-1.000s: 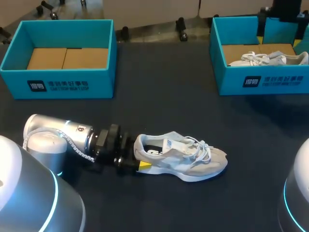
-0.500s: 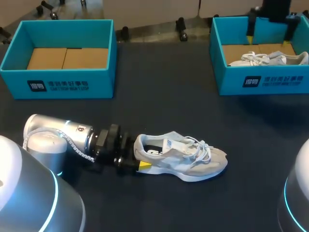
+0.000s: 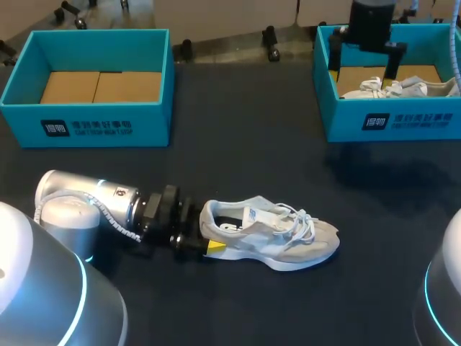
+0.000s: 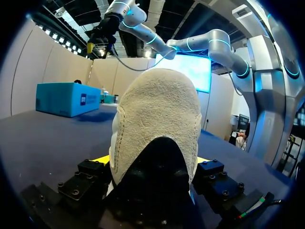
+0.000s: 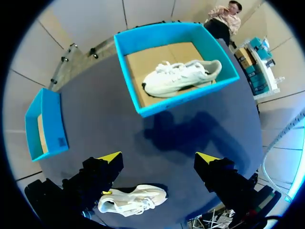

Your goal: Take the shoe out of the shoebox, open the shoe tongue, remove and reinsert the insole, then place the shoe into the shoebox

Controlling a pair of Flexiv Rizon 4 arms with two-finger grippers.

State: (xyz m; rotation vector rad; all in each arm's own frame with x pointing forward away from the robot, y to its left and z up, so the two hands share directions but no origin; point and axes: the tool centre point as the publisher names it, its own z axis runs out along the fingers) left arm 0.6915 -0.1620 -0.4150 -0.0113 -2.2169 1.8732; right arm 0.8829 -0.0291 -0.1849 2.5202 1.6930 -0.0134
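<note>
A pale grey-and-white shoe lies on its sole on the dark table, toe pointing right. My left gripper is at its heel, one finger on each side, shut on the shoe. In the left wrist view the suede heel fills the gap between the fingers of my left gripper. My right gripper hangs open and empty high above the right shoebox. From my right gripper I look down on that shoebox and the shoe on the table.
A second white shoe lies inside the right shoebox. The left shoebox at the back left shows only its cardboard floor. Open dark tabletop stretches between the boxes and the shoe.
My right arm has come in from the far right corner and moved left over the right shoebox. The left arm and the shoe have stayed still.
</note>
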